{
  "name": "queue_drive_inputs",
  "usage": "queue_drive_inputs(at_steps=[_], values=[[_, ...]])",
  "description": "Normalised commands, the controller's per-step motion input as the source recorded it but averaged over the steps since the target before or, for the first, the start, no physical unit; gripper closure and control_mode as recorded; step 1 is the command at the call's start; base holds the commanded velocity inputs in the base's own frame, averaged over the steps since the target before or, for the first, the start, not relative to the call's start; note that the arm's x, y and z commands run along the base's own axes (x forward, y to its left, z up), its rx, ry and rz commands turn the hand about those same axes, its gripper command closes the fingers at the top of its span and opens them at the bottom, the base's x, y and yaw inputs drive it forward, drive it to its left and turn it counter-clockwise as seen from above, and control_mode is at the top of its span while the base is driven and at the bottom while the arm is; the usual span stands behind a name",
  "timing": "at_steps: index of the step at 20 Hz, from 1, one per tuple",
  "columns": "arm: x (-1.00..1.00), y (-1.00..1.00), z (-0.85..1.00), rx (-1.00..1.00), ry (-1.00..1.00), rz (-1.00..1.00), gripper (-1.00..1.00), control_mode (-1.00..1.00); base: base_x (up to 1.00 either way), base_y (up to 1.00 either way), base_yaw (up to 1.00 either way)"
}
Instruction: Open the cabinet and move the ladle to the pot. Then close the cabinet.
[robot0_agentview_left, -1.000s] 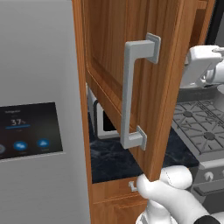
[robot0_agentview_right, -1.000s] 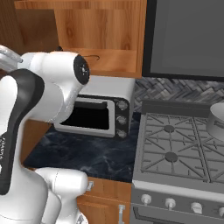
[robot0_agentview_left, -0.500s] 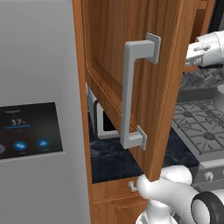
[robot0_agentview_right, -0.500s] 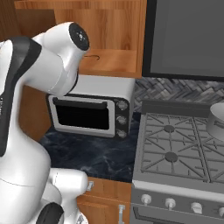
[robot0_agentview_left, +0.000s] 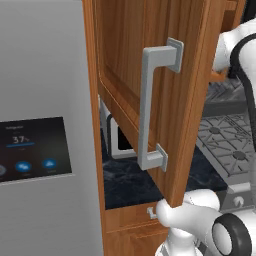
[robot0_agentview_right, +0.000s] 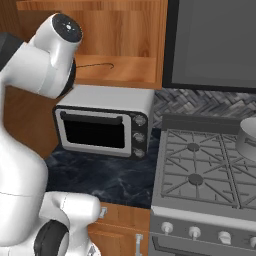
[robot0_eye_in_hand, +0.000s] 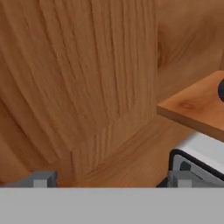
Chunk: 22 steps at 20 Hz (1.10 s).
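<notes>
Jaws (robot0_eye_in_hand: 109, 180) spread wide, holding nothing, facing bare wood inside the cabinet (robot0_agentview_left: 150, 75), whose door stands open. Farther in, a thin dark ladle (robot0_agentview_right: 97, 66) lies on its shelf. The grey pot (robot0_agentview_right: 248, 136) sits on the stove (robot0_agentview_right: 200, 170).

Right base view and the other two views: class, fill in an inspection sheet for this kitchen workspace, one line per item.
Surface: dark marbled counter, next to the stove.
Job's things: cabinet has its door swung open; ladle, a thin dark shape, lies on the cabinet shelf; pot sits on the stove at the picture's right edge.
Clutter: silver toaster oven on the counter.
Grippers: claw open, holding nothing, facing the wooden cabinet interior.
Cables: nothing seen.
Surroundings: grey fridge with a lit display, left of the cabinet.
</notes>
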Motion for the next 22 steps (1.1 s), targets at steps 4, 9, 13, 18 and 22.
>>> queue_drive_inputs(at_steps=[4,9,13,18,22], values=[[0.47,0.1,-0.04,-0.08,-0.08,-0.17,-1.0,-1.0,0.0,0.0,0.0],[0.58,0.03,0.0,-0.05,-0.06,-0.19,-1.0,-1.0,0.0,0.0,0.0],[0.64,0.01,-0.01,-0.06,-0.01,-0.2,-1.0,-1.0,0.0,0.0,0.0],[0.68,0.03,0.0,-0.04,0.0,-0.17,-1.0,-1.0,0.0,0.0,0.0],[0.54,0.0,-0.02,-0.02,0.0,-0.14,-1.0,-1.0,0.0,0.0,0.0]])
